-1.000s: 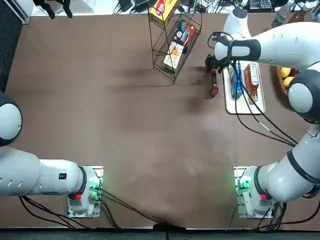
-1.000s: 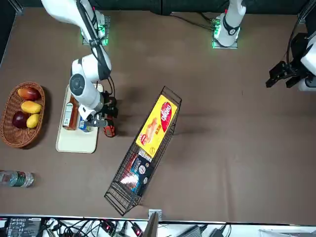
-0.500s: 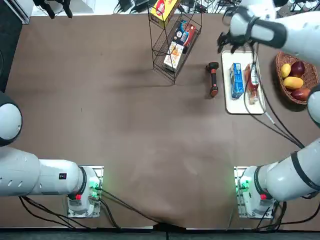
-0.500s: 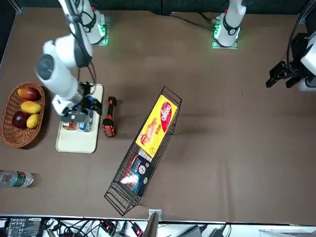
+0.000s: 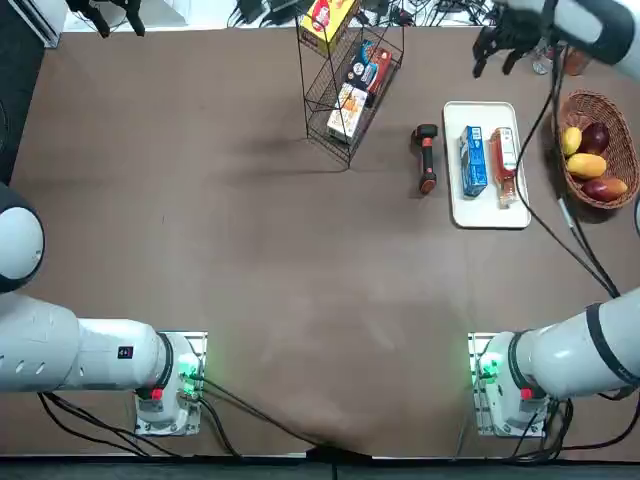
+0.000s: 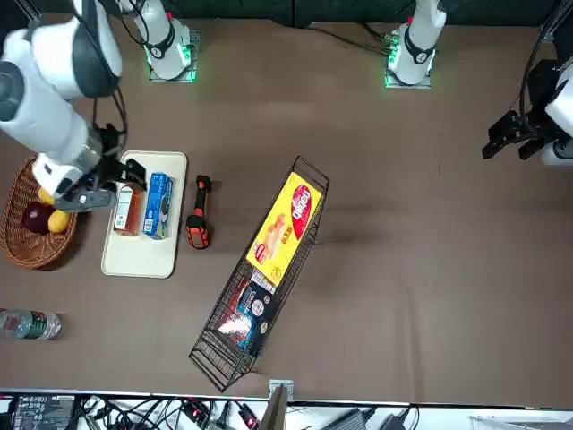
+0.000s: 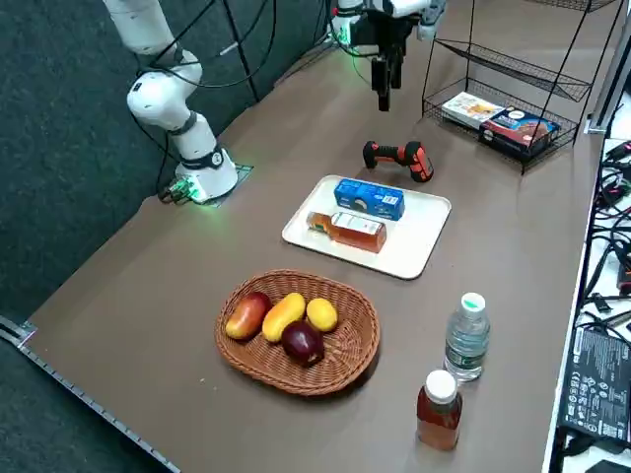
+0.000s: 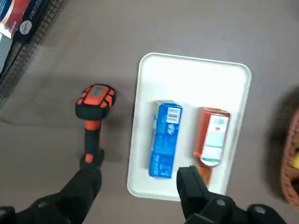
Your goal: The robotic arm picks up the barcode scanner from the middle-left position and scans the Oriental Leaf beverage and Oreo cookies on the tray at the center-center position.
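Brown tabletop [image 5: 250, 250] carried the black, orange-accented barcode scanner [image 5: 427, 158] lying just left of the white tray [image 5: 487, 208]. On it lay the blue Oreo cookies [image 5: 473, 160], then the reddish-brown Oriental Leaf beverage [image 5: 503, 165]. Above, the right gripper [image 5: 508, 45] hung open, empty.

white tray [image 5: 486, 216], blue Oreo cookies [image 5: 473, 160], black hand [image 8: 138, 179]

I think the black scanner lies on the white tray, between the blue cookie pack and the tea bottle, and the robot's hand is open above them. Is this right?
Not quite. The scanner lies on the table beside the tray, not on it; the top view shows this. Only the cookie pack and the bottle are on the tray. The right hand is indeed open above them.
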You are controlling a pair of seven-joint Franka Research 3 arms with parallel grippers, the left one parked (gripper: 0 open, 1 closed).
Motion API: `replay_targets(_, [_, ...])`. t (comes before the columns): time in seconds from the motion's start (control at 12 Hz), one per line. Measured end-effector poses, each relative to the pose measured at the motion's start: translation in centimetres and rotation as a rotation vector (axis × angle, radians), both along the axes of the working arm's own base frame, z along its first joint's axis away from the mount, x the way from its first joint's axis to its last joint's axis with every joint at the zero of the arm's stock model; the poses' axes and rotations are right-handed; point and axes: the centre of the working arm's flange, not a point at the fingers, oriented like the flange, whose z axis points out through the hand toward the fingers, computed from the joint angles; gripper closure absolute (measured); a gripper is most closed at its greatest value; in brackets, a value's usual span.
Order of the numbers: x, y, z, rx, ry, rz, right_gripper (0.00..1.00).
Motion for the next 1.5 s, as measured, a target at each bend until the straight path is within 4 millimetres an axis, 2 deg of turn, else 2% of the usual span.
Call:
replay_targets(0.08, [0.1, -1.0, 1.4, -0.003, 0.013, 0.017, 0.0])
replay_targets(0.17, [0.4, -3.1, 4.3, -0.008, 0.02, 0.039, 0.0])
replay_targets(0.42, [0.5, -5.7, 7.5, -0.024, 0.016, 0.024, 0.0])
replay_targets(0.83, [-0.6, -8.3, 10.3, -0.025, -0.007, -0.012, 0.0])
replay_targets(1.17, [-2.5, -10.0, 12.5, -0.017, -0.011, -0.039, 0.0])
replay_targets(1.5, [-4.7, -9.8, 14.5, -0.017, -0.015, -0.037, 0.0])
